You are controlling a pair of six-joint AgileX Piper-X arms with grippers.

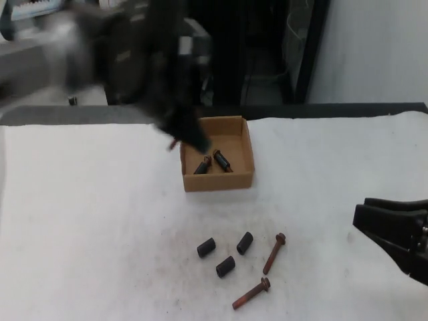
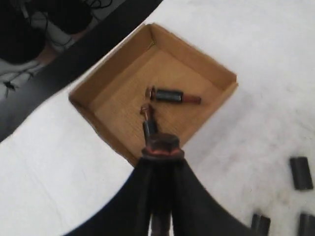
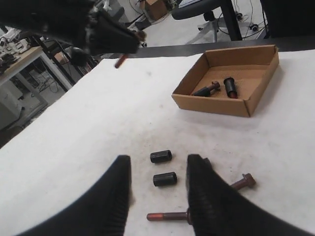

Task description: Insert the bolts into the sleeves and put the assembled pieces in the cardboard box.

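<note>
Left pincer (image 2: 162, 160) clamps bolt (image 2: 162, 143) lengthwise, head outermost; right pincer (image 3: 158, 166) agape, empty.

- The left gripper (image 2: 161, 164) has two smooth, matte black fingers (image 2: 129, 206) that taper to narrow tips.
- The right gripper (image 3: 158, 169) has two thick black fingers with rounded tips.
- The left arm (image 1: 144, 60), far left, is mostly black.

Assembled pieces (image 2: 170, 95) in cardboard box (image 2: 197, 58) (two)
</note>
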